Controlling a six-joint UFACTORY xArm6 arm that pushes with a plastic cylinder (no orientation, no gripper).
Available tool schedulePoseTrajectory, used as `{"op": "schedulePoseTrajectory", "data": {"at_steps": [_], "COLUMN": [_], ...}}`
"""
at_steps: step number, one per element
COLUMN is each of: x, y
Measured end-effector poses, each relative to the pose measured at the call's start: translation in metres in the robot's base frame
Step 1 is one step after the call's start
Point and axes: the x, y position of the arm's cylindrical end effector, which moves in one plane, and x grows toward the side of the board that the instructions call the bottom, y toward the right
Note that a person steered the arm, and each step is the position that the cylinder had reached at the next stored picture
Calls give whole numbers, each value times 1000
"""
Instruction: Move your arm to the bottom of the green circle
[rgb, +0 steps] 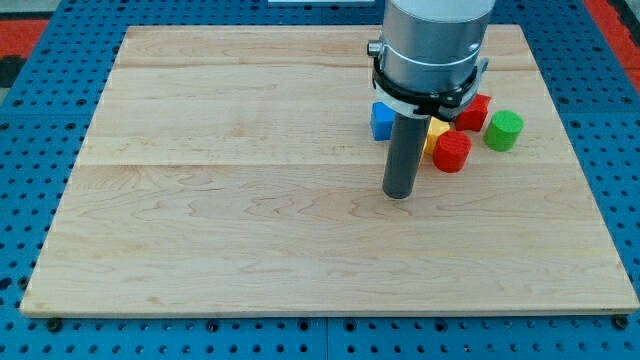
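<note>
Pale wooden board (250, 230), blue perforated table (30, 120) around it, even light

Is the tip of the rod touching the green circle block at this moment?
No, my tip stands apart, toward the view's left and bottom of the green circle, with the red cylinder between them.

No text, label, brand, number or sign can be read anywhere in the camera view. The worktop (250, 220) is bare wood grain, the blocks carry plain colour only, and the arm's grey housing (432, 40) shows no marking.
</note>
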Motion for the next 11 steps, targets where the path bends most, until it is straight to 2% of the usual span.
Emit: {"op": "schedulePoseTrajectory", "data": {"at_steps": [8, 10, 11], "x": [-25, -25, -28], "y": [-63, -66, -26]}}
